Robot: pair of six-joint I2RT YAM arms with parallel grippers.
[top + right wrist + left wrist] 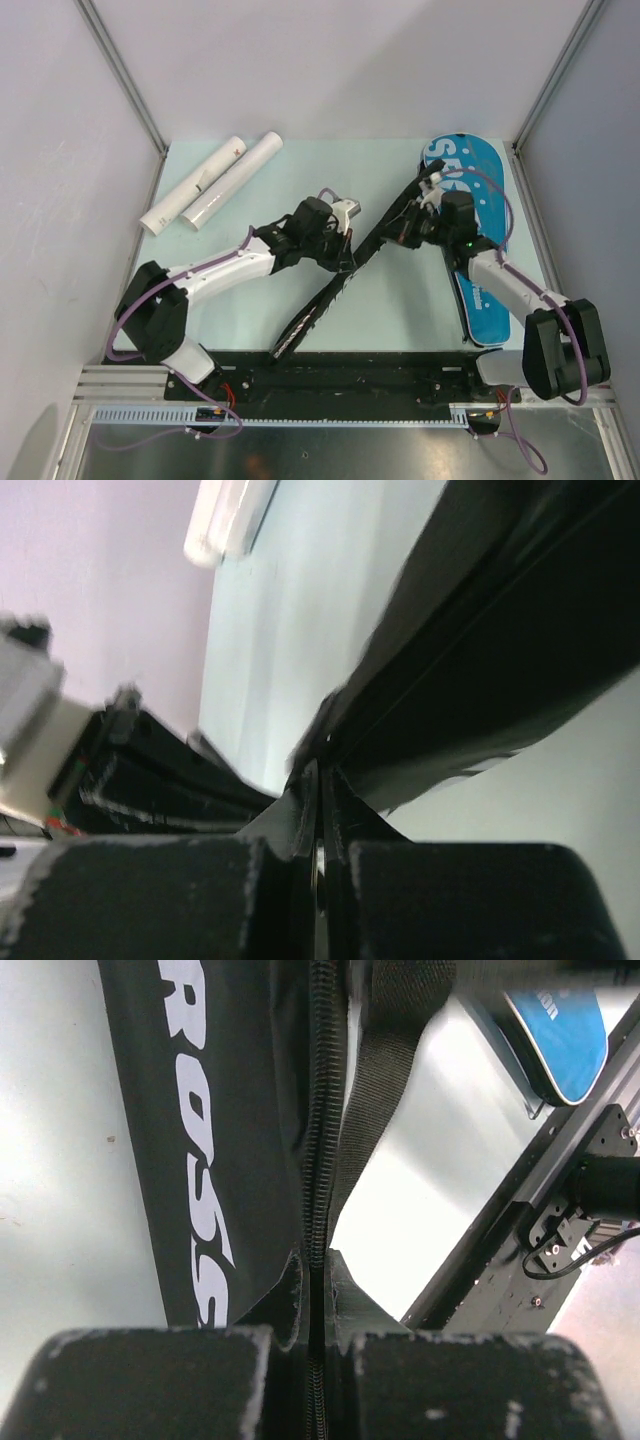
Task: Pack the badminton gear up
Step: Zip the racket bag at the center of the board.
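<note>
A long black racket bag (330,295) with white lettering (195,1130) hangs slantwise between my two grippers, its lower end near the table's front edge. My left gripper (348,250) is shut on the bag's zipper seam (322,1110); a black strap (385,1080) hangs beside it. My right gripper (402,228) is shut on the bag's upper edge (440,670). A blue bag lettered SPORT (478,240) lies flat at the right. Two long white tubes (215,180) lie at the back left. Rackets and shuttlecocks are out of view.
The blue bag also shows in the left wrist view (560,1040), next to the black base rail (500,1260). The tubes show blurred in the right wrist view (235,515). Metal frame posts (125,80) stand at the table's back corners.
</note>
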